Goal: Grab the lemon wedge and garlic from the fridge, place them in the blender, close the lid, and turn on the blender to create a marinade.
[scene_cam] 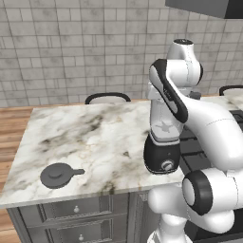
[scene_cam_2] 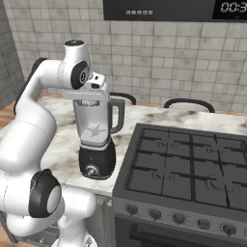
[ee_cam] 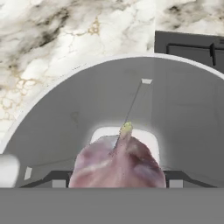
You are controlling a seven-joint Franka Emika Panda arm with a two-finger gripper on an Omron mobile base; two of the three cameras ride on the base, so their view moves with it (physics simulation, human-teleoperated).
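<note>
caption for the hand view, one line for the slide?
Wrist camera over the open blender jar: garlic bulb at the gripper, marble counter beyond.

Kitchen, marble counter [scene_cam: 85, 133], gas stove [scene_cam_2: 188, 164], tiled wall [scene_cam: 71, 47]

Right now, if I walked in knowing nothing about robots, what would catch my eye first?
Probably the big white arm bent over the blender, which stands on the marble counter beside the stove. In the hand view a purplish garlic bulb is held in the gripper over the blender's clear jar. The dark lid lies by itself on the counter, left of the blender, so the jar is not yet covered.
</note>
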